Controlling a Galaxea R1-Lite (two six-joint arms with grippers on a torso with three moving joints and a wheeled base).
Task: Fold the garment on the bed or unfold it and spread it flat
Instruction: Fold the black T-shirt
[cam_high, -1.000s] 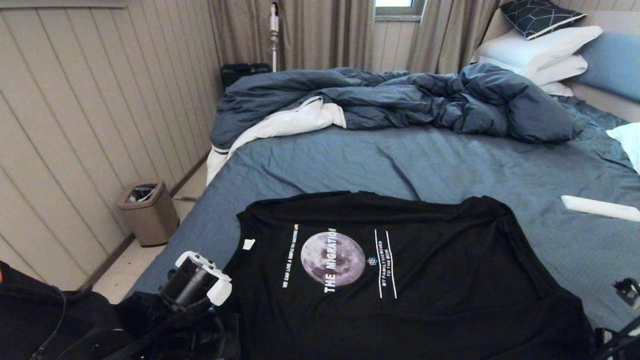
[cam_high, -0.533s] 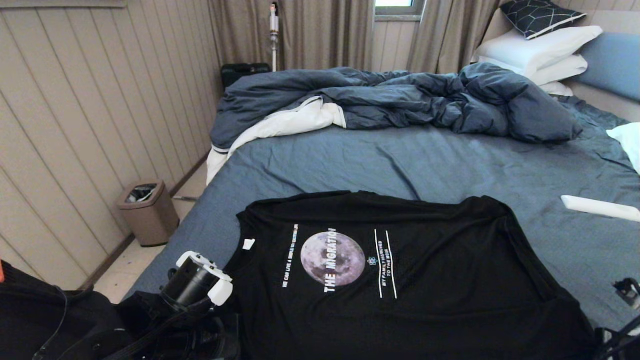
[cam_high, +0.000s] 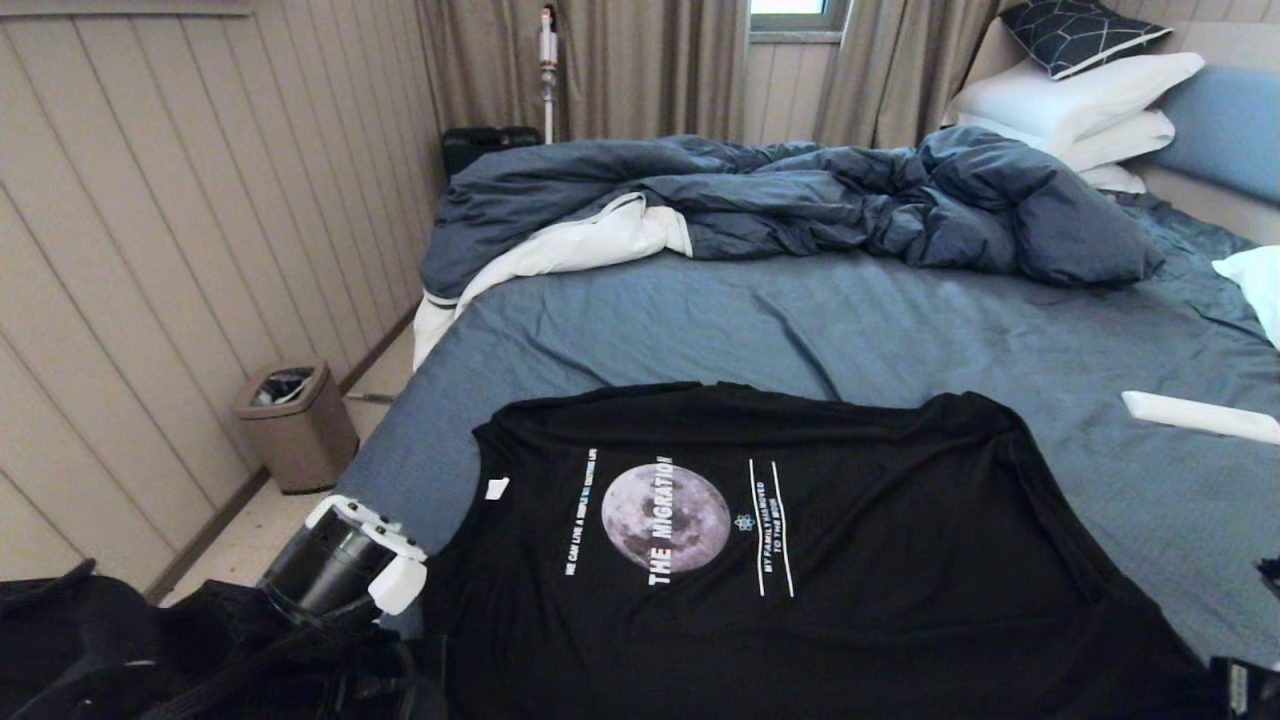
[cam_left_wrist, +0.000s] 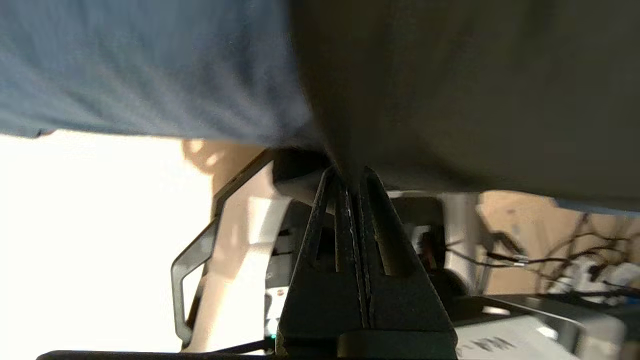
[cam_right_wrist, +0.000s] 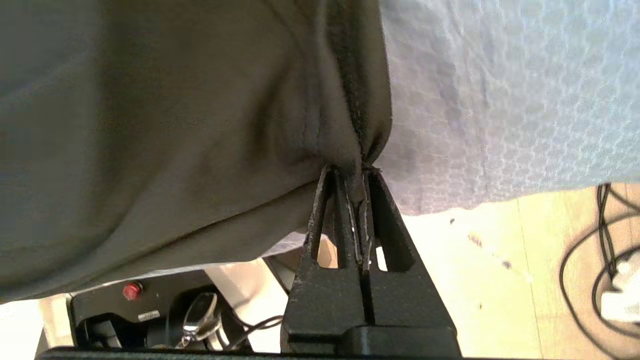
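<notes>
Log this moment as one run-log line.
left gripper: shut on garment corner | right gripper: shut on garment edge | garment: flat, print up, on bed

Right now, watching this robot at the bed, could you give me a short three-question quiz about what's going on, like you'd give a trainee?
1. True or false: the black T-shirt lies print-up on the bed, with the rumpled duvet beyond it.
2. What is each gripper doing? A) both open above the shirt B) both shut on the shirt's near edge C) only one grips it.
3. Fill in: the small bin stands on the floor to the robot's ____.

Key
1. True.
2. B: the left gripper and the right gripper each pinch black fabric at the edge of the bed.
3. Left.
</notes>
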